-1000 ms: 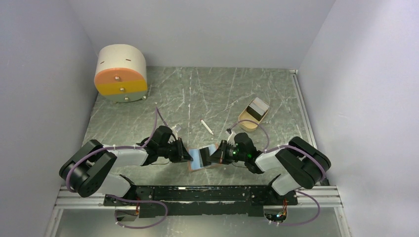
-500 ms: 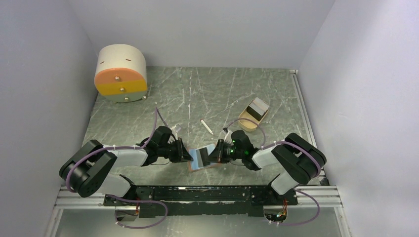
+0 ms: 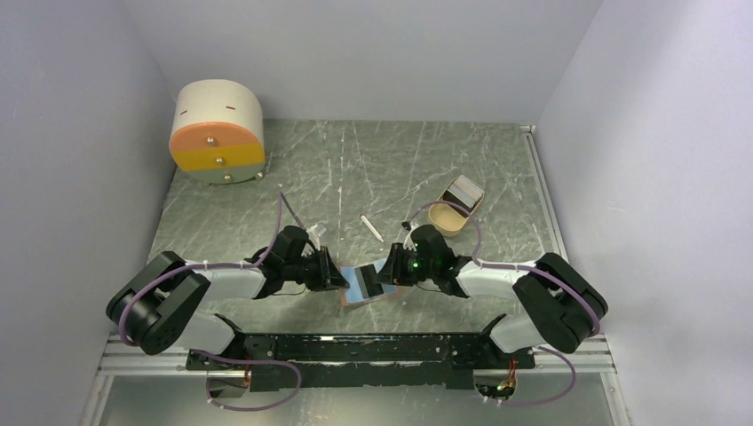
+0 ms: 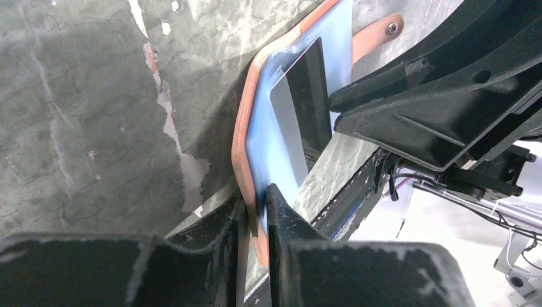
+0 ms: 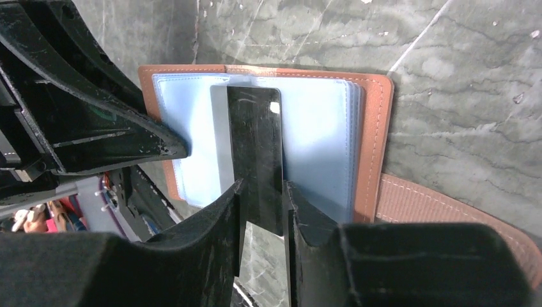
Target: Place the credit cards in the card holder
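The tan leather card holder (image 3: 359, 293) with pale blue plastic sleeves lies open near the front edge of the grey-green marbled worktop (image 3: 400, 169), between the two arms; the left tool (image 3: 337, 280) is clenched on the holder's left border, and in the left wrist view the two black fingers of this tool (image 4: 257, 203) pinch the stitched tan edge with the blue sleeve between them. The right tool (image 3: 384, 277) is letting go of the flat black plastic card (image 5: 255, 137) with a pale grey band along one side; in the right wrist view the right tool (image 5: 262, 195) has its fingers parted at the card's near end, while the far end lies over the blue sleeves of the card holder (image 5: 319, 128); whether that end has entered a pocket cannot be told. In the left wrist view the black card (image 4: 308, 102) stands against the blue inner face of the card holder (image 4: 259, 137); the brown strap (image 4: 376, 37) with a metal snap trails off beyond it. Further back on the right, a second card (image 3: 463, 193) with black and white bands leans in a small tan oval dish (image 3: 441, 223); a thin white stick (image 3: 371, 228) lies between dish and holder; a cream drum-shaped cabinet (image 3: 217, 131) with orange and yellow drawer fronts stands in the far left corner.
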You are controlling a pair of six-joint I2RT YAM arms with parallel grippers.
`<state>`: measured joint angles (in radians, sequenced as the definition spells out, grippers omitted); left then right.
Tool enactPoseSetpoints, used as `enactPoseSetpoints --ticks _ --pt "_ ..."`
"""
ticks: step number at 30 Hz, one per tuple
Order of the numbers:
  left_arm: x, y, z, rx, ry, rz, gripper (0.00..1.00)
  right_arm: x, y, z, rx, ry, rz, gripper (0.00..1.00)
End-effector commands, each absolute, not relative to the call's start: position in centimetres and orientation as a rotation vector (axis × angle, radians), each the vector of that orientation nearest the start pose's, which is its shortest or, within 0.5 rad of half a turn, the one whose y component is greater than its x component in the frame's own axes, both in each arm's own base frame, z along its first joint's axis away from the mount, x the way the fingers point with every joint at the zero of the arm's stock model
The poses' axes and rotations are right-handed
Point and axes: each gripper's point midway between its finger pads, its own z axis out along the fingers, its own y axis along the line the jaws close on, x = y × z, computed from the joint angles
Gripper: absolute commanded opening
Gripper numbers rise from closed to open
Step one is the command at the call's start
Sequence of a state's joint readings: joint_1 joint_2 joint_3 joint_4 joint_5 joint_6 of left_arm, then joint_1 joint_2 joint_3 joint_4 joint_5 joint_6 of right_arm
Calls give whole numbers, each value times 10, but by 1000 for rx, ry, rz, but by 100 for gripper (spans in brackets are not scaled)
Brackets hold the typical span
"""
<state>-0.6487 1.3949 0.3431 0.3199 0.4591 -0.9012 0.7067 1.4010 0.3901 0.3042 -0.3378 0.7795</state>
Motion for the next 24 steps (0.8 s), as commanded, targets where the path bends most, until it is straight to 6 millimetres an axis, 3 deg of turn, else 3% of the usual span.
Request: enactPoseSetpoints --ticks 1,12,24 --pt "169 -269 36 -13 2546 -1303 19 187 259 17 -122 2546 982 32" --pt "172 -274 42 4 2525 -1339 21 190 286 31 -193 2487 1125 32" --pt "172 -279 42 16 2526 -1371 23 181 306 35 -209 2449 1276 32"
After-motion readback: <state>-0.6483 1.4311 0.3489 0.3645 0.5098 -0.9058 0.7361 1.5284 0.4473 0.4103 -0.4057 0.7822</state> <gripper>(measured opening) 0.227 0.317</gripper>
